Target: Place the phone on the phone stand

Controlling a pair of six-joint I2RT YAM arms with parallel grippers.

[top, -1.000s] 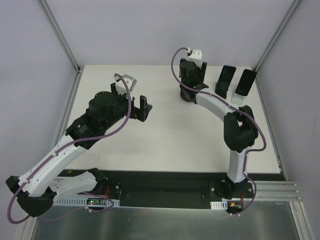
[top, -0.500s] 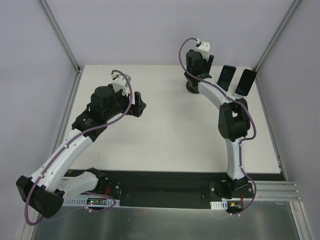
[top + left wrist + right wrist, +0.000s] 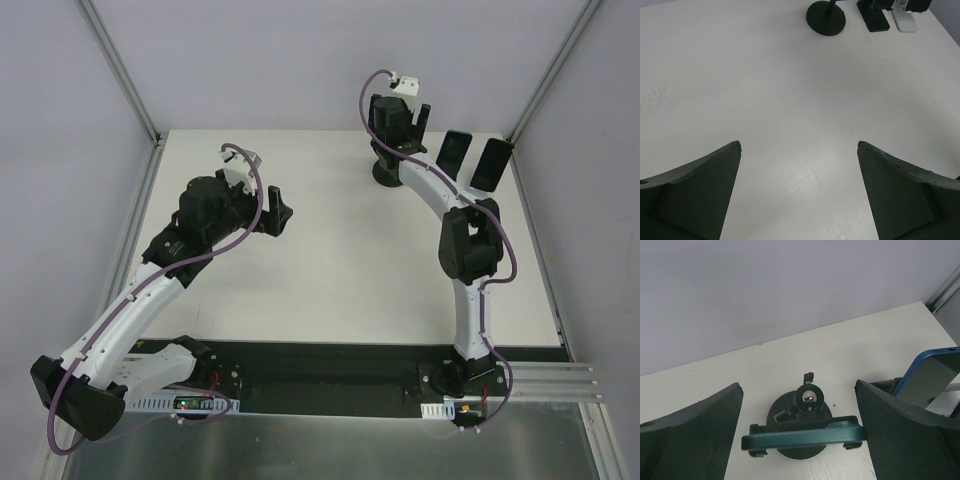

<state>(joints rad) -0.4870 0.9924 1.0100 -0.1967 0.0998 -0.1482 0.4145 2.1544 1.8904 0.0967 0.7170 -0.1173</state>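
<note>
A white table (image 3: 350,270) sits under plain grey walls. At its far edge the right gripper (image 3: 799,385) hangs with both fingers spread wide, gripping nothing. Below and between them the teal phone (image 3: 802,435) sits edge-on in the cradle of the round-based phone stand (image 3: 782,412). Just right of it, 2 others lean on their own stands, a second phone (image 3: 453,152) and a third phone (image 3: 492,160). The left gripper (image 3: 799,144) hovers wide open and empty over the table's left half.

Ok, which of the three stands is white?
The rightmost stand in the left wrist view; the middle stand and the round-based stand are black.
</note>
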